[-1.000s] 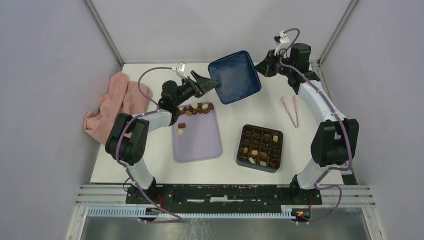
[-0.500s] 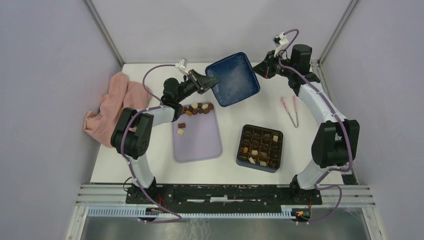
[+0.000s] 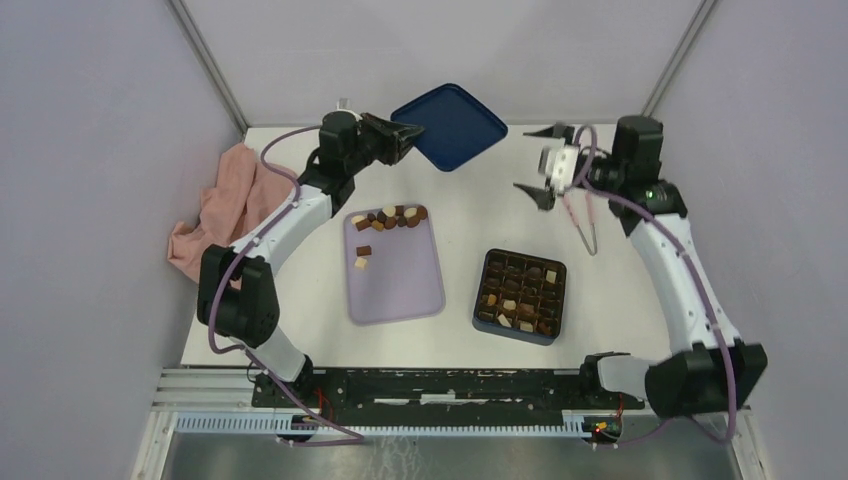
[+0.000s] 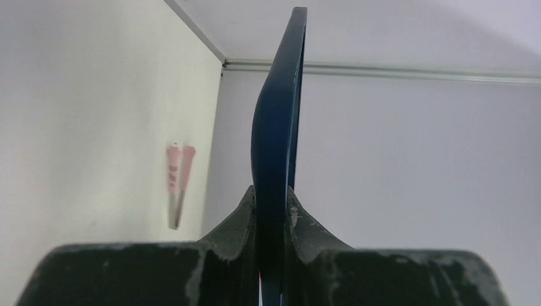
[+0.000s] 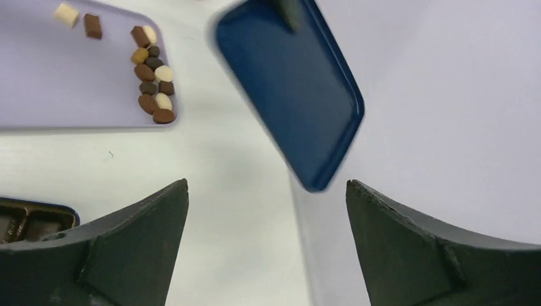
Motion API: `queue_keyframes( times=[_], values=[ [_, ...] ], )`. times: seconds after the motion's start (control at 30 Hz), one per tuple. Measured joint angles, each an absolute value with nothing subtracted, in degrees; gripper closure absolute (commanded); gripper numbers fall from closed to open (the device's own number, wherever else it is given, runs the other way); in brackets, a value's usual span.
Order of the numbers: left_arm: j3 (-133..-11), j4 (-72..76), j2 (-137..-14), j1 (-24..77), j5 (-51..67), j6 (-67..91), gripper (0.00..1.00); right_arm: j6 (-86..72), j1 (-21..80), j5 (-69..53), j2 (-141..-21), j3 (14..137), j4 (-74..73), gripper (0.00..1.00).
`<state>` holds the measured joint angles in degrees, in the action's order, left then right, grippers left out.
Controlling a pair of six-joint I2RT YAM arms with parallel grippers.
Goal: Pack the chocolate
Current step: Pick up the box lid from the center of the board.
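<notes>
Several loose pieces of chocolate point(image 3: 388, 216) point(image 5: 153, 76) lie along the far edge of the lilac tray point(image 3: 400, 285), with two more point(image 3: 362, 257) nearer its middle. More pieces sit in the grid of the dark blue box point(image 3: 520, 295). My left gripper point(image 3: 405, 138) point(image 4: 272, 191) is shut on the rim of a dark blue lid point(image 3: 450, 125) point(image 4: 277, 127), holding it in the air at the back of the table. My right gripper point(image 3: 530, 162) point(image 5: 268, 185) stands open and empty to the right of the lid, apart from it.
Pink tweezers point(image 3: 582, 220) point(image 4: 177, 182) lie on the table right of centre, just below the right gripper. A pink cloth point(image 3: 235, 205) is bunched at the left edge. Grey walls close in the back and both sides.
The left gripper closed on the lid and carried it up and back. The right gripper let go of the lid, opened wide and drew away to the right.
</notes>
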<state>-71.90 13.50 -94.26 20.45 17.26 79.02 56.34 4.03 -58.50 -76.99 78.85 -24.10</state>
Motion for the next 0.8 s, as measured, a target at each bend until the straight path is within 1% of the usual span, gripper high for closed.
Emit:
queue_keyframes(
  times=[0.07,0.17,0.23,0.33,0.43,0.57,0.8],
  values=[
    [-75.9,6.5,-93.3,20.4,16.0,82.2,0.98,63.9,6.7,-58.9,-69.1,69.8,-21.5,0.02],
    [-77.9,0.3,-92.6,20.5,16.3,86.8,0.98,70.2,14.0,-55.2,-61.4,58.7,-13.2,0.02],
    [-78.3,-3.5,-92.6,20.9,16.6,88.8,0.98,72.0,17.8,-52.3,-60.4,55.6,-8.8,0.03],
    [-78.3,-9.1,-92.6,22.0,16.7,89.8,0.98,72.6,20.1,-47.1,-62.3,55.3,-3.3,0.06],
    [-78.3,-11.6,-92.6,22.7,17.1,90.0,0.98,73.9,22.1,-42.4,-63.9,55.1,0.3,0.14],
    [-78.3,-12.8,-92.6,23.3,17.7,90.0,0.98,75.6,25.2,-37.6,-65.6,53.0,3.6,0.32],
    [-77.0,-13.1,-91.4,23.8,18.1,90.5,0.98,74.9,29.0,-28.6,-69.8,49.8,9.1,0.54]
  ],
)
